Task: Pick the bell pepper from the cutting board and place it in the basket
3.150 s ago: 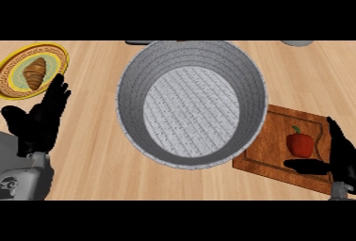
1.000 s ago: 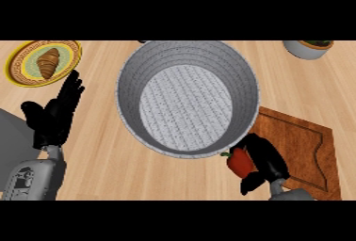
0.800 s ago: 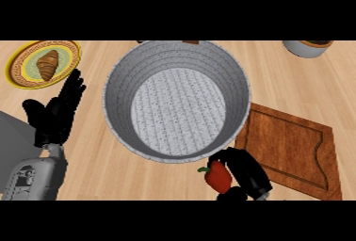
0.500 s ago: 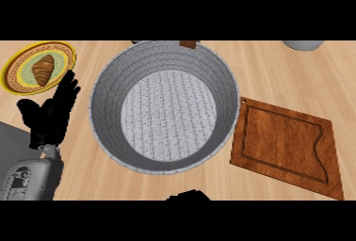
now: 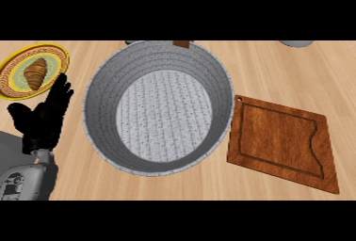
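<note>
Resting open at the near left, the left hand (image 5: 43, 120) holds nothing; the right hand is out of view. Further on, the cutting board (image 5: 281, 136) lies bare and the basket (image 5: 158, 106) empty. No bell pepper shows, so placing apparently remains.

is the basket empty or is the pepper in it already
Empty: the basket shows only its bare woven floor. The cutting board is bare too; no pepper is in view.

Basket (image 5: 104, 84) centre, cutting board (image 5: 281, 139) right, plate (image 5: 14, 63) far left.
</note>
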### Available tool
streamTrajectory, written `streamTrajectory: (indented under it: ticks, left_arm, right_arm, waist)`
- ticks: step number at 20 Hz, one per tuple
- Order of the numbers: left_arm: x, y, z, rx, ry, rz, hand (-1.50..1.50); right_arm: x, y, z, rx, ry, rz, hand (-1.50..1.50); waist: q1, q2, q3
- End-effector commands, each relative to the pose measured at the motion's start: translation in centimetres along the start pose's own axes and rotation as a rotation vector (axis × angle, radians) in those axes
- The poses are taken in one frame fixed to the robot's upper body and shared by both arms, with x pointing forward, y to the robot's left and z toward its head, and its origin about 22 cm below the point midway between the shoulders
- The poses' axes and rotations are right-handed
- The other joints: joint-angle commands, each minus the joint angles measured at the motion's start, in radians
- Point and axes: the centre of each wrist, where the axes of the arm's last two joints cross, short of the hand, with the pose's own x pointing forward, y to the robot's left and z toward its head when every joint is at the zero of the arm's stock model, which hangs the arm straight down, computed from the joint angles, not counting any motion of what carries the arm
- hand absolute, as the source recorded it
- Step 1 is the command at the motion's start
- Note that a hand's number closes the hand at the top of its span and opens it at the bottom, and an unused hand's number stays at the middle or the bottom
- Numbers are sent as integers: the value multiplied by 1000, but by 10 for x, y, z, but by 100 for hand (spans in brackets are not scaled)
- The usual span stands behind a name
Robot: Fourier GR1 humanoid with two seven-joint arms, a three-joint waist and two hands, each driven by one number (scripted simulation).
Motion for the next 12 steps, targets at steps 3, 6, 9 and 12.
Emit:
streamTrajectory:
  ticks: [3,6,9,12]
  left_arm:
    - [5,-1,-2,4,-7,-3,0]
    - [-3,-2,3,-8,-1,10,0]
    - [-12,2,7,-3,12,-2,0]
    - [-4,4,2,-6,-17,-5,0]
  right_arm:
    - [59,-27,-7,-137,-85,-111,150]
    - [55,-28,-13,-184,-60,-154,150]
    - [57,-39,-21,-254,-63,-119,150]
    - [52,-38,-29,-274,-35,-75,150]
  waist:
    - [-1,4,0]
    - [9,5,0]
    - [9,3,-2]
    - [11,4,-1]
